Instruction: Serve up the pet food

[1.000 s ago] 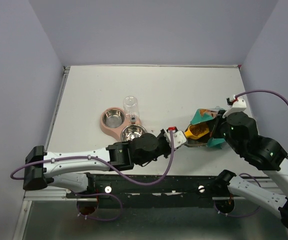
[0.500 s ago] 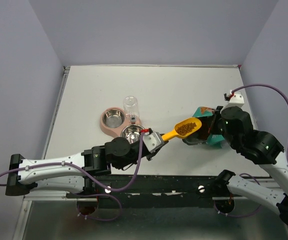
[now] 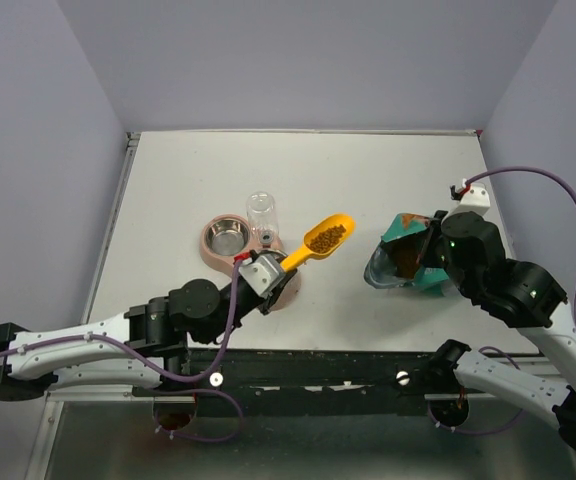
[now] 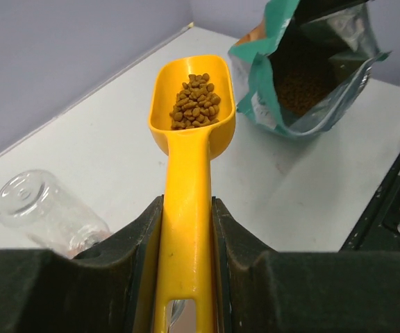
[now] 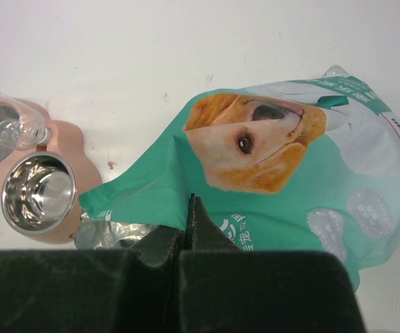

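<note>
Carrying a partial load, the left fingers [image 4: 141,243] were clamped on the handle of the yellow scoop [image 4: 189,159]. Its cup held the pet food [image 4: 196,104] roughly level in the air, just beside the clear bottle [image 3: 261,212] and between the pink feeder [image 3: 208,250] and the green bag [image 3: 408,262]. The right fingers [image 5: 158,246] were closed on the bag's upper edge, propping its mouth open on the table [image 3: 368,180], with more kibble showing inside. The nearer steel bowl [image 5: 37,193] looked empty. As I judged it, the cup sat past that bowl, so the arm would need to draw it back and keep it level on the way. Once low over the steel, a slow roll about the handle should let the pellets slide in rather than bounce out. The scoop should also pass clear of the bottle.
</note>
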